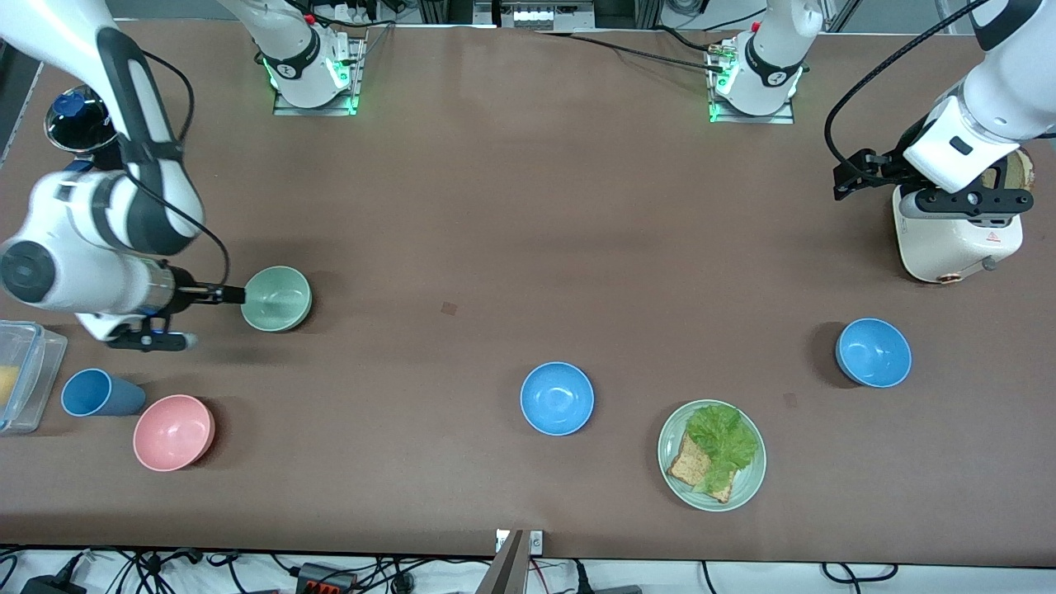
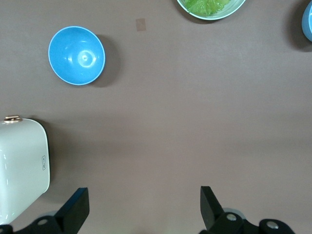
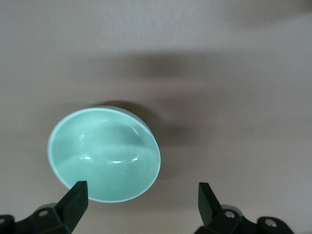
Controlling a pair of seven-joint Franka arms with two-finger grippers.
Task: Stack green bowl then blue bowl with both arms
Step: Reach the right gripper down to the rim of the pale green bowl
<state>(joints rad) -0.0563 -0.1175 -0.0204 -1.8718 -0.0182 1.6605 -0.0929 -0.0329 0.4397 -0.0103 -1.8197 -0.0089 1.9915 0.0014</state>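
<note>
The pale green bowl (image 1: pixel 276 299) (image 3: pixel 104 154) stands upright toward the right arm's end of the table. My right gripper (image 1: pixel 216 315) (image 3: pixel 141 195) hovers low beside it, open, with one fingertip (image 3: pixel 76 192) over the bowl's rim and nothing between its fingers. One blue bowl (image 1: pixel 557 398) sits mid-table, nearer the front camera. A second blue bowl (image 1: pixel 873 352) (image 2: pixel 76 55) lies toward the left arm's end. My left gripper (image 1: pixel 961 200) (image 2: pixel 145 202) hangs open and empty over bare table beside the white toaster (image 1: pixel 957 239) (image 2: pixel 19 165).
A green plate (image 1: pixel 747 487) (image 2: pixel 234 9) with lettuce and bread lies between the blue bowls, nearer the front camera. A pink bowl (image 1: pixel 173 431), a blue cup (image 1: pixel 99 393) and a clear container (image 1: pixel 21 371) sit at the right arm's end. A dark round object (image 1: pixel 78 124) stands near the table edge there.
</note>
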